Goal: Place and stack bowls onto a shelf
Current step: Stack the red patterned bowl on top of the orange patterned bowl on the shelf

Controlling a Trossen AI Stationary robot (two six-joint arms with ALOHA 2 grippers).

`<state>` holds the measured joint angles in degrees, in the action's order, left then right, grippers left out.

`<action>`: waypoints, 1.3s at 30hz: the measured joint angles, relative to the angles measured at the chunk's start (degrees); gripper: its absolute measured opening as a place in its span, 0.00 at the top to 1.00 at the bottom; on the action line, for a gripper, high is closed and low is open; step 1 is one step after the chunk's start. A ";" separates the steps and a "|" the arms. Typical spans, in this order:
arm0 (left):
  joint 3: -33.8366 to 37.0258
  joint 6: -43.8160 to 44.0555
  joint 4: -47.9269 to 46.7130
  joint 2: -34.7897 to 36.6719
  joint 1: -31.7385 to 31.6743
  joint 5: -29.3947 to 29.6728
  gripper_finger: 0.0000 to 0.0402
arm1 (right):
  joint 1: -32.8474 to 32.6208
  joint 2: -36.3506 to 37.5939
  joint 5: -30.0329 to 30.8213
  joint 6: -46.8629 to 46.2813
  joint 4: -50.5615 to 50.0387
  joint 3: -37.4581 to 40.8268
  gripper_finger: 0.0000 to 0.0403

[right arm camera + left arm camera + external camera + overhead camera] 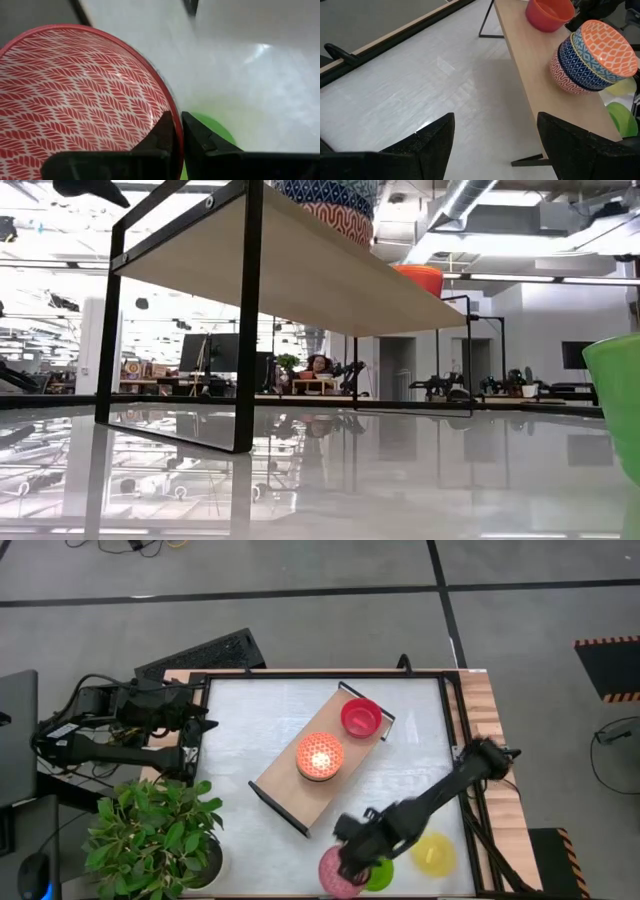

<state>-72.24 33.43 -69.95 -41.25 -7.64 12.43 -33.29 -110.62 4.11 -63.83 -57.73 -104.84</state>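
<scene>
Gripping pink bowl (75, 100) rim, red leaf lattice, right hand (177, 131)

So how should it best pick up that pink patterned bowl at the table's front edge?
By its thin rim, coming from above. The pink bowl sits upright and open, too wide to span, so one finger goes inside and one outside. The right gripper is shut on that rim, beside the green bowl.
</scene>
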 joint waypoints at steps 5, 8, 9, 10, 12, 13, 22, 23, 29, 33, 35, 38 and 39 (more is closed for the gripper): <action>0.00 -0.64 0.00 -0.02 0.00 0.00 0.33 | 4.05 10.70 4.70 -0.04 -3.62 0.00 0.90; 0.01 -1.38 0.00 0.00 0.00 0.00 0.33 | 7.73 16.48 8.45 0.03 -4.22 0.00 0.90; 0.01 -1.56 0.00 0.00 0.00 0.00 0.33 | 8.89 18.37 9.84 0.35 -4.18 0.00 0.90; 0.01 -1.83 0.00 -0.01 0.00 0.00 0.33 | 10.21 20.09 10.82 1.36 -4.21 0.00 0.90; 0.00 -2.19 0.00 0.00 0.00 0.00 0.33 | 13.15 22.67 11.97 4.14 -3.73 -0.06 0.90; 0.01 -2.19 0.00 -0.01 0.00 0.00 0.33 | 14.50 23.75 12.72 5.48 -3.38 -0.07 0.90; 0.01 -2.37 0.00 -0.01 0.00 0.36 0.33 | 28.30 23.76 8.81 19.54 -1.04 -0.03 0.90; 0.01 -2.33 0.00 -0.01 0.00 0.32 0.33 | 29.47 22.92 7.27 21.34 -0.50 0.00 0.90; 0.01 -0.17 0.00 0.00 0.00 1.41 0.33 | 34.41 18.44 2.33 30.63 -2.80 -5.54 0.90; 0.00 1.66 0.00 -0.02 0.00 2.80 0.33 | 36.66 13.71 -1.25 37.94 -7.18 -12.78 0.90; 0.02 2.51 0.00 -0.02 0.00 3.94 0.33 | 37.44 10.64 -3.10 41.48 -9.86 -17.67 0.90; 0.02 3.32 0.00 -0.02 0.00 6.01 0.33 | 38.34 6.28 -5.45 46.20 -17.88 -26.54 0.90; 0.01 3.64 0.00 -0.02 0.00 6.67 0.33 | 38.59 4.85 -5.78 47.55 -20.31 -29.33 0.90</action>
<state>-72.24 37.08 -69.95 -41.28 -7.64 19.10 5.30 -105.77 -1.67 -16.28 -78.04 -134.17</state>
